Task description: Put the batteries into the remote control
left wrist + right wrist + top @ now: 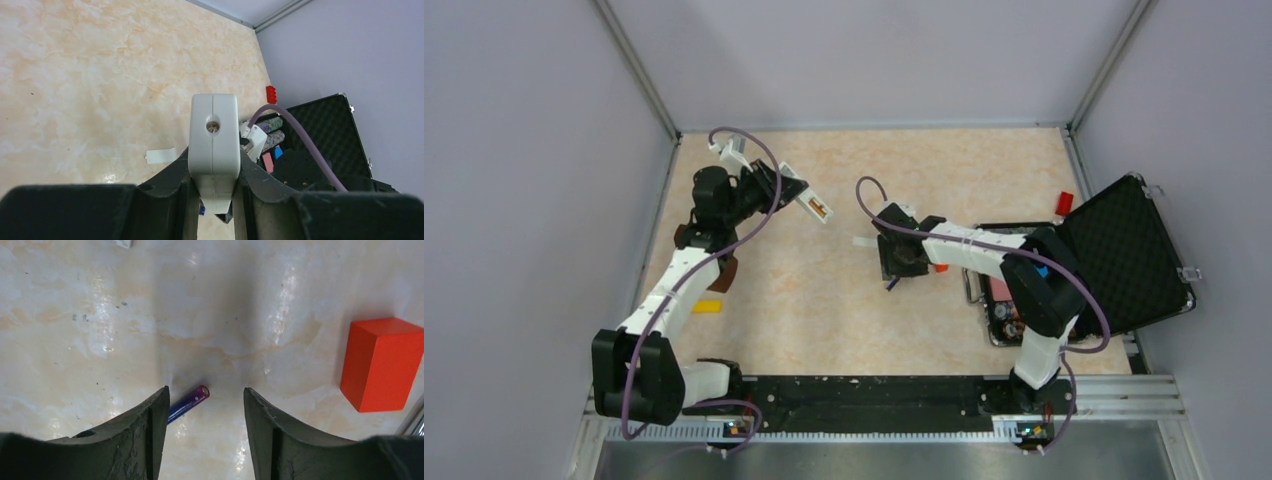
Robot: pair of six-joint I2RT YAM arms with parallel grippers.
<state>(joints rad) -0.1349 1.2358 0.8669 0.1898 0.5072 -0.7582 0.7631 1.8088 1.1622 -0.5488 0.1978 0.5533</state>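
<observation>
My left gripper (786, 190) is shut on the white remote control (810, 205) and holds it above the table at the back left. An orange-brown battery (820, 210) shows in the remote's open back. In the left wrist view the remote (214, 145) stands end-on between the jaws of my left gripper (215, 152). My right gripper (902, 262) hangs open just above the table. The dark purple battery (190, 400) lies on the table between the jaws of my right gripper (205, 390), close to the left finger (155, 415) and partly hidden behind it. It also shows in the top view (892, 285).
A small loose white plate (864, 242) lies beside the right gripper and also shows in the left wrist view (161, 156). An orange-red block (382, 362) sits right of the jaws. An open black case (1124, 255) stands at right, a red block (1064, 203) behind it. A yellow bar (707, 306) lies at left.
</observation>
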